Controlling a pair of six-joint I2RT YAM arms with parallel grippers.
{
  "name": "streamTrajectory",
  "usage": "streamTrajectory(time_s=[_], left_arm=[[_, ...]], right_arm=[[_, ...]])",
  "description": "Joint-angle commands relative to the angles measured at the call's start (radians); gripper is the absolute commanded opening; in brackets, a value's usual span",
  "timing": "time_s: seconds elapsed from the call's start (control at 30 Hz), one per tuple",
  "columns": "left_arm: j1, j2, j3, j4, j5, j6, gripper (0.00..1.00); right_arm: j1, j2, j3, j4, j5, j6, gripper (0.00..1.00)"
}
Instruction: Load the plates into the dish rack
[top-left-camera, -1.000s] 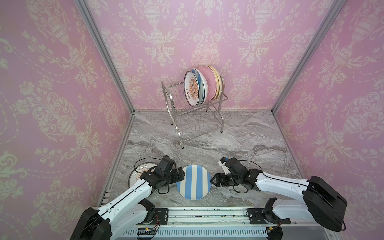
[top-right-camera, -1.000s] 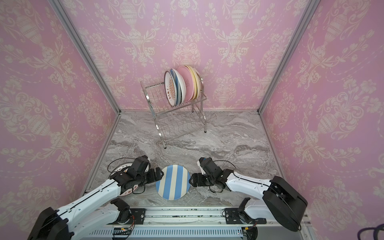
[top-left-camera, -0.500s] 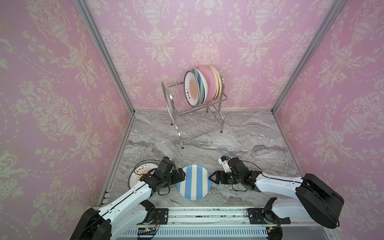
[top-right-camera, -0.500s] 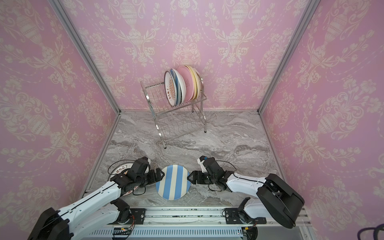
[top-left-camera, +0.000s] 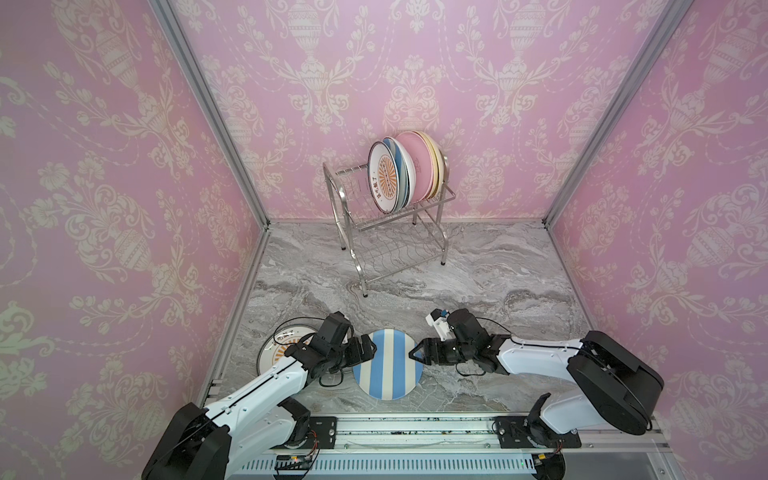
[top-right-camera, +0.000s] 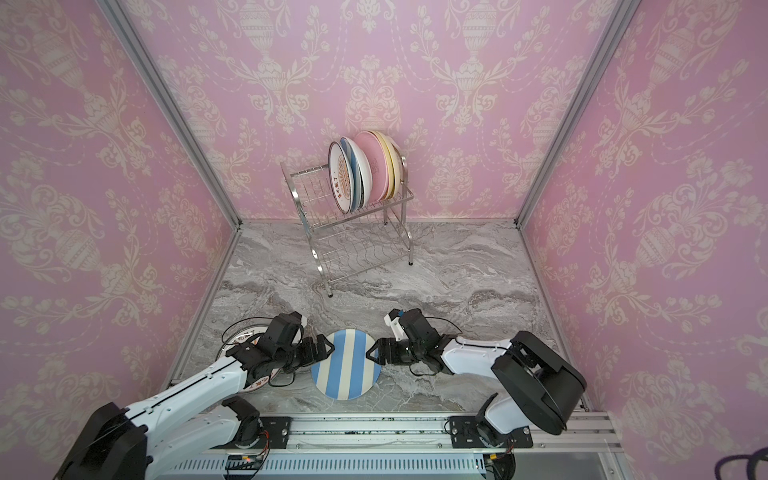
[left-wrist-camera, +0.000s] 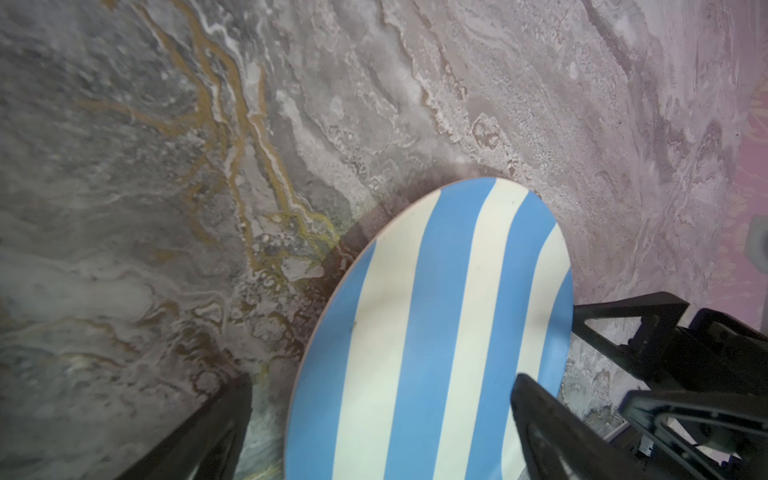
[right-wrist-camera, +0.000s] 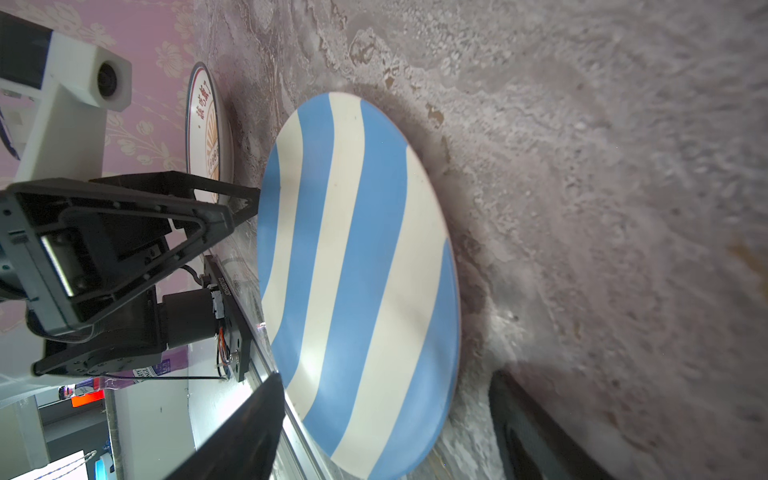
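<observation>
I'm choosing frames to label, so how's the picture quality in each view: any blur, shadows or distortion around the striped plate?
In both top views: sharp and evenly lit, striped plate clear. Left wrist view: plate fairly crisp, marble tabletop soft, dark shadow hugging the plate's rim. Right wrist view: plate sharp, marble beside it smeared and grainy.

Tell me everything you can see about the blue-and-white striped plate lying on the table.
The striped plate is round, shallow and glossy like ceramic, with straight blue and cream bands. It lies face up on the marble table, near the front edge. The open left claw and right claw stand at its opposite rims.
</observation>
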Motion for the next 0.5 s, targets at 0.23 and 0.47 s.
streamTrajectory(time_s=[0.23, 0.47], left_arm=[[-0.061, 0.105, -0.01, 0.095, 0.027, -0.038, 0.99], [-0.076, 0.131, -0.013, 0.11, 0.027, -0.041, 0.99]], right_arm=[[-0.001, 0.076, -0.054, -0.02, -0.002, 0.04, 0.76], [-0.001, 0.09, -0.115, 0.134, 0.006, 0.109, 0.7]])
